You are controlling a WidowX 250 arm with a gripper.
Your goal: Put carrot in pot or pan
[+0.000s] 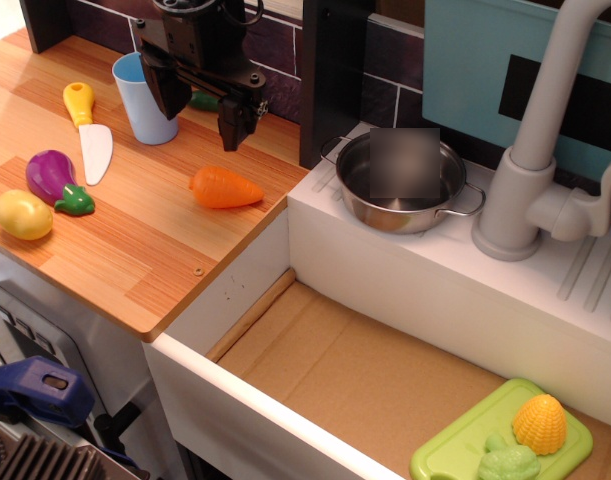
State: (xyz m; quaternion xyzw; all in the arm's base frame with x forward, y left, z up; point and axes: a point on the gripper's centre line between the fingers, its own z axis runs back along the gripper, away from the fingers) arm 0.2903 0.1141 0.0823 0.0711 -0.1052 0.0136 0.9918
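Observation:
The orange toy carrot (225, 188) lies on its side on the wooden counter, its tip pointing right, near the counter's right edge. The shiny steel pot (402, 185) with two wire loop handles stands on the white ledge to the right, next to the grey faucet. My black gripper (198, 108) hangs above the counter, behind and slightly left of the carrot, clear of it. Its jaws are spread apart and hold nothing. A grey blurred patch covers part of the pot's inside.
A blue cup (145, 98) stands just left of the gripper. A yellow-handled toy knife (89, 132), purple eggplant (53, 178) and yellow lemon-like toy (23, 214) lie at left. A grey faucet (543, 170) rises right of the pot. A green tray (455, 455) with yellow corn (540, 423) lies in the sink.

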